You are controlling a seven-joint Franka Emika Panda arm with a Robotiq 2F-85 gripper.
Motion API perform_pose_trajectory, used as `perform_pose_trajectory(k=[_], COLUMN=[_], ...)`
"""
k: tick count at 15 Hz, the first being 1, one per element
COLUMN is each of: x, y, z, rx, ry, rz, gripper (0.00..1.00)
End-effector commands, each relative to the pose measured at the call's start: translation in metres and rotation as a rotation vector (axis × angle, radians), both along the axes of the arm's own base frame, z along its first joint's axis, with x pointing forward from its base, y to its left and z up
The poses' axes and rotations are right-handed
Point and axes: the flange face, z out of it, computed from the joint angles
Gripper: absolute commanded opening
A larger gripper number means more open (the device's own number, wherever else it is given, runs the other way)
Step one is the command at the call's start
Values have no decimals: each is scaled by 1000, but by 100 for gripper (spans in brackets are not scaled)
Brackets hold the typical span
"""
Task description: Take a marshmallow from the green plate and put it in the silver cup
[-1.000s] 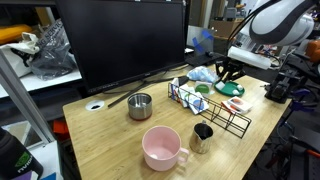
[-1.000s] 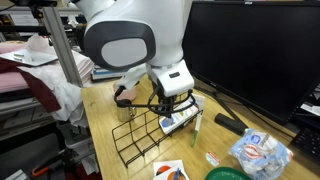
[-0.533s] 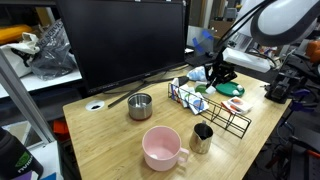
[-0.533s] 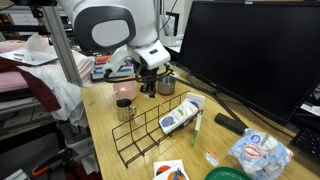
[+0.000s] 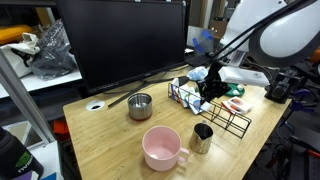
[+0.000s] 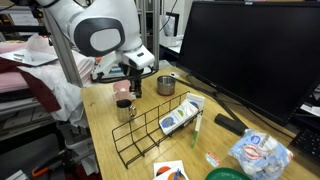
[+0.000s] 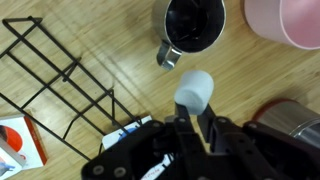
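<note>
My gripper (image 7: pixel 195 108) is shut on a white marshmallow (image 7: pixel 194 88), which sticks out past the fingertips. The silver cup (image 7: pixel 192 25) stands just ahead of it in the wrist view, its dark inside showing, a short gap away. In both exterior views the gripper (image 5: pixel 207 85) (image 6: pixel 133 88) hangs above the table, a little short of the silver cup (image 5: pixel 202 137) (image 6: pixel 126 109). The green plate (image 6: pixel 226 174) lies at the bottom edge of an exterior view, far from the gripper.
A pink mug (image 5: pixel 162 148) (image 7: pixel 295 20) stands beside the silver cup. A silver pot stands on the table. A black wire rack (image 5: pixel 215 110) (image 7: pixel 60 80) lies under the arm. A green plate (image 5: pixel 237 103) and a large monitor (image 5: pixel 125 45) are nearby.
The gripper has moved from over the plate, across the wire rack, toward the silver cup and pink mug, with the marshmallow in it.
</note>
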Motion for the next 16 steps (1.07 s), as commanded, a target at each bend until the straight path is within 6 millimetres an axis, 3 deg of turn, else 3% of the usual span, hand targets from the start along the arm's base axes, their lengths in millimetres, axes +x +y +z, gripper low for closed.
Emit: perform_pose_trajectory(k=[1,5,16], x=[-4,-8,-13], y=[17,35,50], z=[1,-6,-35], rx=[3,-5,8], ry=[-22,-14,44], rz=[74,122,160], gripper=[4,4,4])
